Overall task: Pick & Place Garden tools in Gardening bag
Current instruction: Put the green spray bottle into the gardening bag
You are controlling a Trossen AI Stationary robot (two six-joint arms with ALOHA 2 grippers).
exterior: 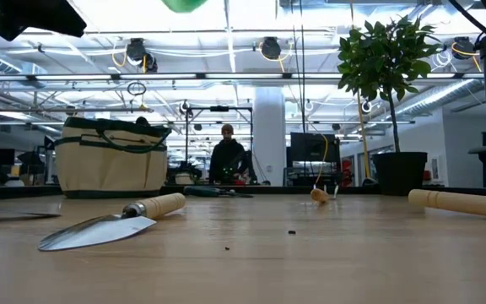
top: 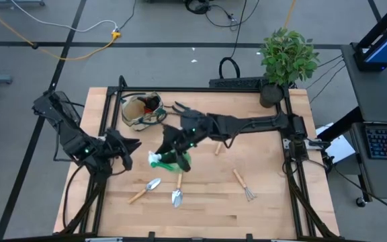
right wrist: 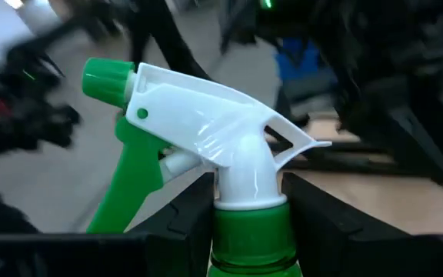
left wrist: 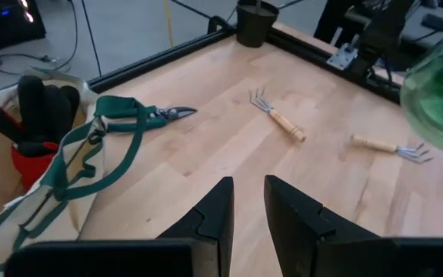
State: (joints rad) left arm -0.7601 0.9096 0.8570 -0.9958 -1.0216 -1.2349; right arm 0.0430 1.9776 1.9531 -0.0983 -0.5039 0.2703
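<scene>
My right gripper [right wrist: 248, 223] is shut on the green spray bottle [top: 166, 160], high above the table's middle; its base shows at the low view's top [exterior: 184, 4]. The tan gardening bag [top: 142, 109] stands at the far left, with a red-and-black glove [left wrist: 37, 131] inside. Dark pruning shears [left wrist: 168, 114] lie beside the bag. Two trowels [top: 148, 188] [top: 178, 193] lie near the front edge, and two fork rakes [top: 242, 183] [top: 218, 148] lie to the right. My left gripper [left wrist: 248, 215] hovers partly open and empty, just left of the bottle and near the bag. My right gripper pinches the bottle's green neck [right wrist: 248, 231], just under the white trigger head [right wrist: 221, 146], between its two fingers [right wrist: 194, 219]. The fingers reach in about level from the table's right side, across the neck. The bottle is lifted clear of the table.
A potted plant [top: 286, 60] stands at the table's far right corner. A black frame [top: 200, 87] runs along the far edge. Bare wood lies between the bag and the trowels. A person [exterior: 228, 156] stands in the room beyond the table.
</scene>
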